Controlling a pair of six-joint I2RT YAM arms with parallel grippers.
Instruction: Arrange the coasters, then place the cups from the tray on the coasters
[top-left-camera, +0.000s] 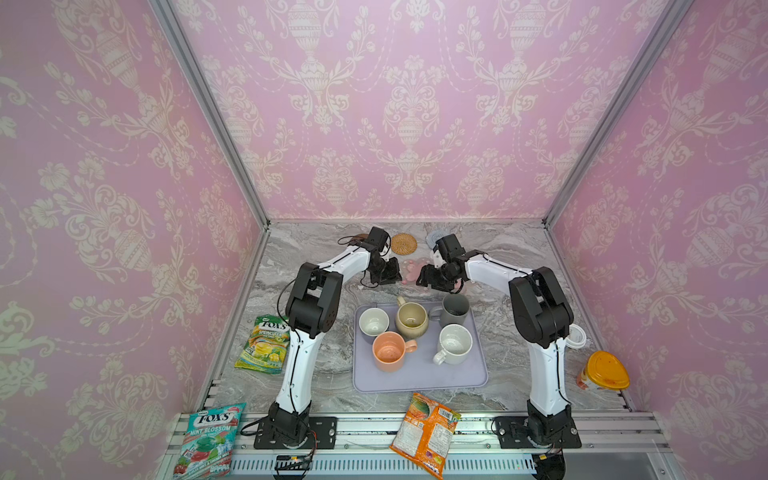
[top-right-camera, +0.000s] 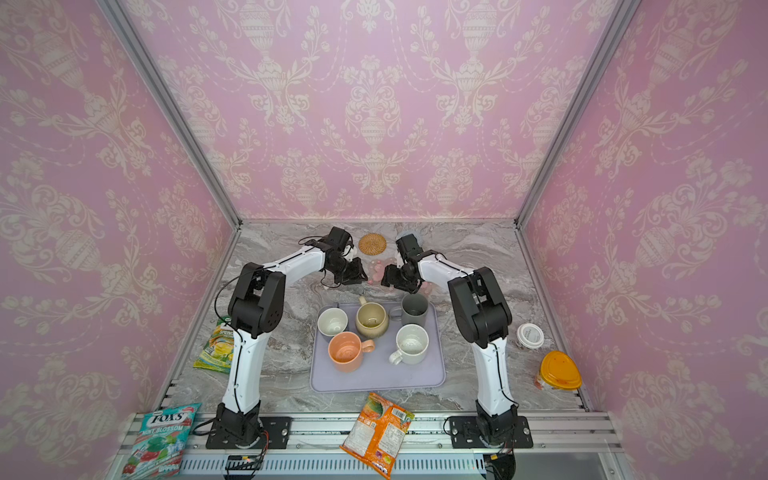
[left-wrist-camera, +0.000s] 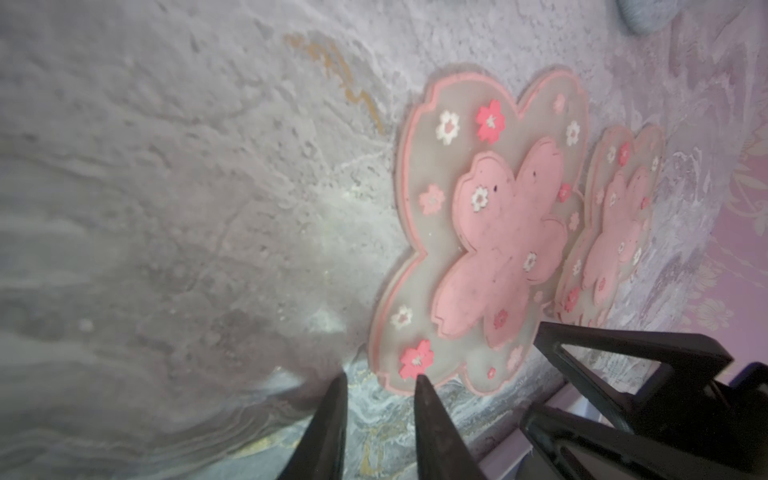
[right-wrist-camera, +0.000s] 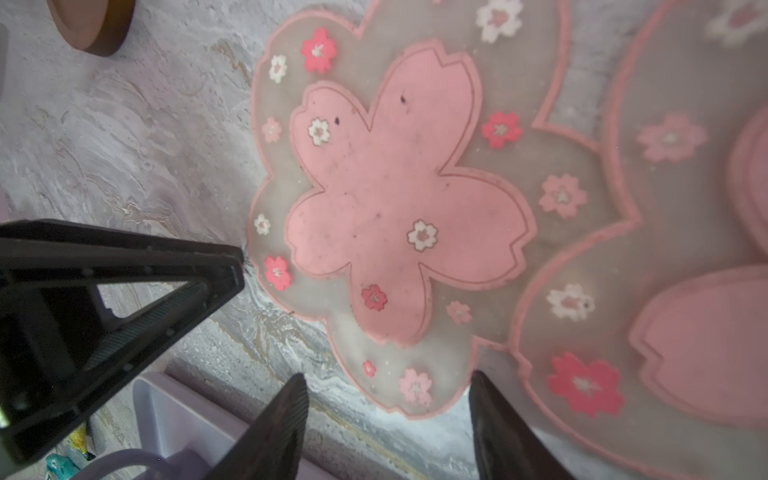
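A pink-flower coaster (right-wrist-camera: 395, 187) is laid flat on the marble table (right-wrist-camera: 124, 145), its edge touching a second pink-flower coaster (right-wrist-camera: 685, 291), beyond the tray (top-left-camera: 419, 376). All five cups (top-left-camera: 411, 319) are stood on the tray. The left gripper (left-wrist-camera: 380, 376) is held low beside the coaster with jaws slightly apart; the right gripper (right-wrist-camera: 390, 375) is held with jaws wider apart. Nothing is clamped.

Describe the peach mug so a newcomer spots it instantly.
On the marble table, find the big lavender-grey tray. The peach mug stands at its near-left in both top views. It alone is orange-pink, handle pointing right.
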